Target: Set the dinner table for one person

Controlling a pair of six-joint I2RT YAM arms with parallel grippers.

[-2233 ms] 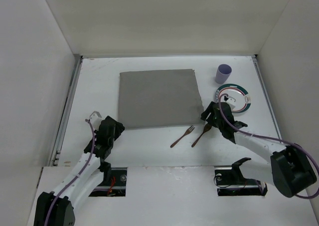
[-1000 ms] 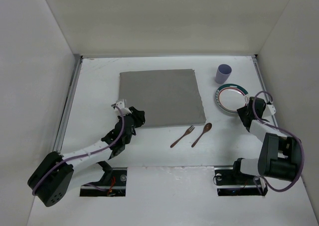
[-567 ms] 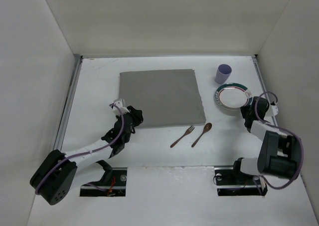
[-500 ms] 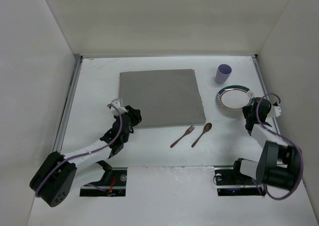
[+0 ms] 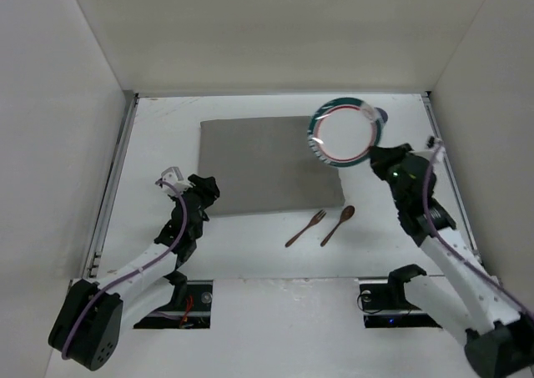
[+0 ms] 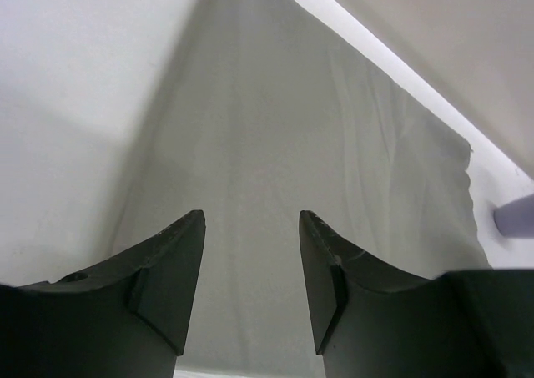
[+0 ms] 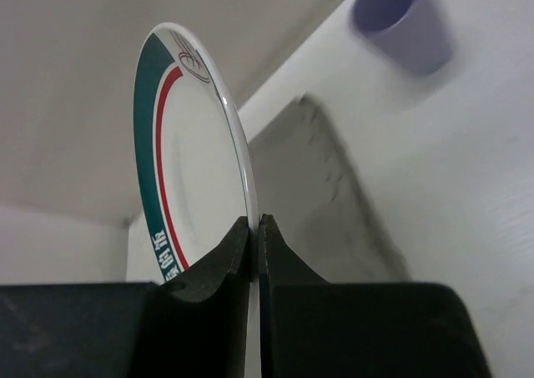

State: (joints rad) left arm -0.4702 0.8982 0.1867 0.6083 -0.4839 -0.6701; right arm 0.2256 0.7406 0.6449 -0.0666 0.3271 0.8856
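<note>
most of the cup (image 5: 381,114) hides behind the right claw's (image 7: 254,246) plate (image 5: 342,133).

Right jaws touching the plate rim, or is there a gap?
Touching. Right wrist view: the right gripper jaws pinch the plate rim from both sides, no gap.

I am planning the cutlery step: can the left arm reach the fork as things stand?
Probably yes: the left gripper is open and empty, and only part of the flat mat and bare table lie between it and the fork.

On the dinner table (image 5: 167,119) the fork (image 5: 305,228) lies left of the spoon (image 5: 338,224), both before the mat (image 5: 267,165).
</note>
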